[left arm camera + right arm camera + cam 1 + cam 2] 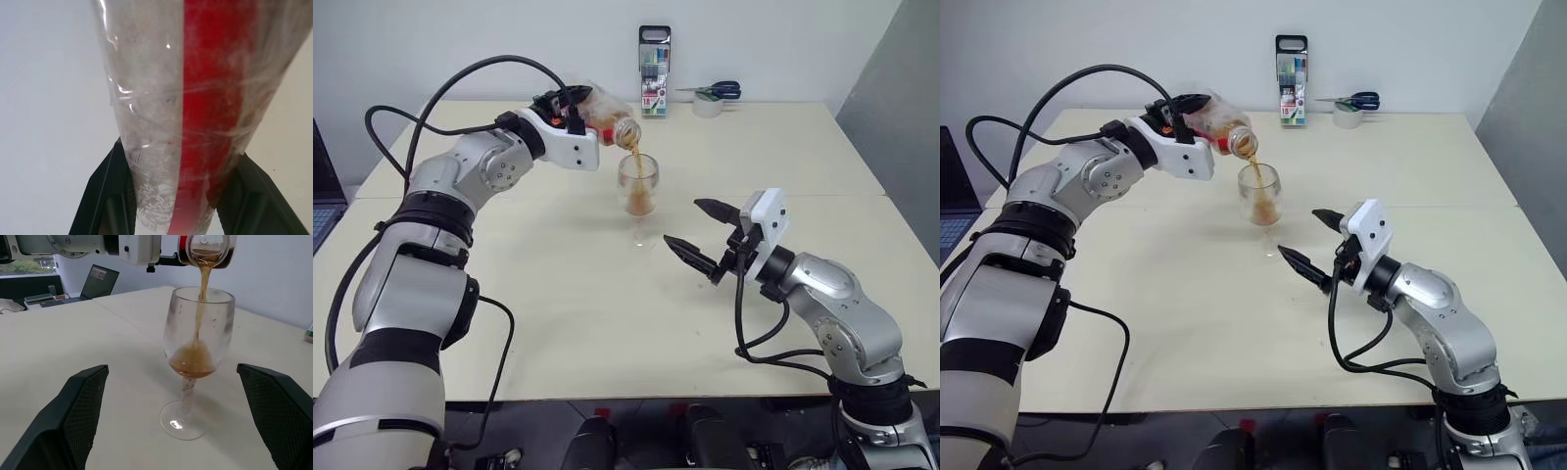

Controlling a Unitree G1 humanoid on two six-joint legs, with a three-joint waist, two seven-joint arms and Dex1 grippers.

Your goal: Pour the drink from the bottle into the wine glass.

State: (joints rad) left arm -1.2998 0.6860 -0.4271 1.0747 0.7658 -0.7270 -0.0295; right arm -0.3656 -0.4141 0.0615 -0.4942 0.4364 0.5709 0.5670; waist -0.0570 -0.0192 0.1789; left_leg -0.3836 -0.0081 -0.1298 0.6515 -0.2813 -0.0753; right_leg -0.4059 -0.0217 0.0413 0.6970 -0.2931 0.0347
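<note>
The right gripper (pixel 703 238) is held with its jaws spread wide and empty, the wine glass (pixel 637 184) standing just ahead of its fingertips, untouched, probably to guard it. Above the glass, the bottle (pixel 607 119) is clamped in the left gripper (pixel 566 101), tilted mouth-down so the drink (pixel 201 284) is streamed into the bowl.

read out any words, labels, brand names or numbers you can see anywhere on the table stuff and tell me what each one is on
Nothing can be read for certain.
Pen case at the back of the table: a label with print, too small to read.
Bottle in the left hand: a red-and-white label strip, its print blurred.
Wine glass: no markings.
Tape roll and scissors: no text visible.
</note>
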